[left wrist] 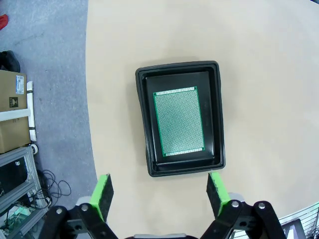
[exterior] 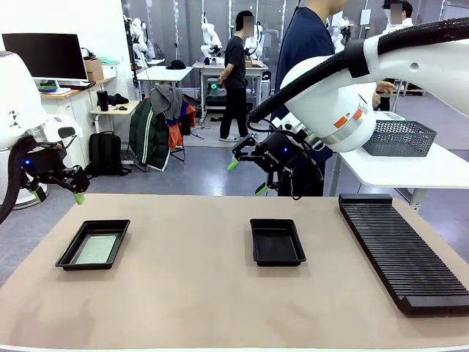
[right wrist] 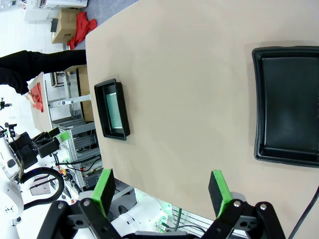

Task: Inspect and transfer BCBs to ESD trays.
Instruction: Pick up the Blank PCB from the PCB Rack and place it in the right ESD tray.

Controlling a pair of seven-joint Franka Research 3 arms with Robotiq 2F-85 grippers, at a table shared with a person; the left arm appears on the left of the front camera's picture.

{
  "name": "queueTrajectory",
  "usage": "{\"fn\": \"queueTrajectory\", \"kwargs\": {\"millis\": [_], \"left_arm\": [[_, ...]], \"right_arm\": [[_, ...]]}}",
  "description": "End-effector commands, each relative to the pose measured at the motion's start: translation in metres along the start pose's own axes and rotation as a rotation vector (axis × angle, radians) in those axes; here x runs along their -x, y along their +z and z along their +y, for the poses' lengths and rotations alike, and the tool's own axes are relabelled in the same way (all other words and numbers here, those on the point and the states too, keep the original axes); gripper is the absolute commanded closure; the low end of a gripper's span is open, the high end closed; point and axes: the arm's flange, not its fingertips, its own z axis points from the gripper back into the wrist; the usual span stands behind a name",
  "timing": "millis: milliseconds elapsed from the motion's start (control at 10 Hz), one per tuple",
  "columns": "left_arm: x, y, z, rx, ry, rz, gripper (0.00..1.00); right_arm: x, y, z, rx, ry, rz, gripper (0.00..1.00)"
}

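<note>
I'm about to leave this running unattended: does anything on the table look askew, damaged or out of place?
Nothing stands out. One green BCB lies flat inside the left ESD tray, roughly square with its walls. The middle ESD tray is bare, and the ribbed rack sits flat at the right. No damage shows.

Grey floor [exterior: 212, 165] throughout. Far left, against a white wall [exterior: 66, 18], a desk [exterior: 69, 92] with a dark monitor [exterior: 45, 55] and a cardboard box [exterior: 94, 70]. Nearby, a black backpack [exterior: 105, 152] on the floor and a chair draped with jackets [exterior: 157, 125]. At right, a white table [exterior: 410, 169] bearing a grey mesh basket [exterior: 399, 138].
</note>
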Motion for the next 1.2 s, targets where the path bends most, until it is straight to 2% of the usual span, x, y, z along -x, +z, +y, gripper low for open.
{"fn": "queueTrajectory", "kwargs": {"millis": [0,1100], "left_arm": [[0.0009,-0.0006,0.0001,-0.001,0.001,-0.005,0.00],[0.0009,-0.0006,0.0001,-0.001,0.001,-0.005,0.00]], "right_arm": [[-0.0023,-0.0011,0.0025,0.019,-0.016,-0.004,0.00],[-0.0023,-0.0011,0.0025,0.019,-0.016,-0.004,0.00]]}}
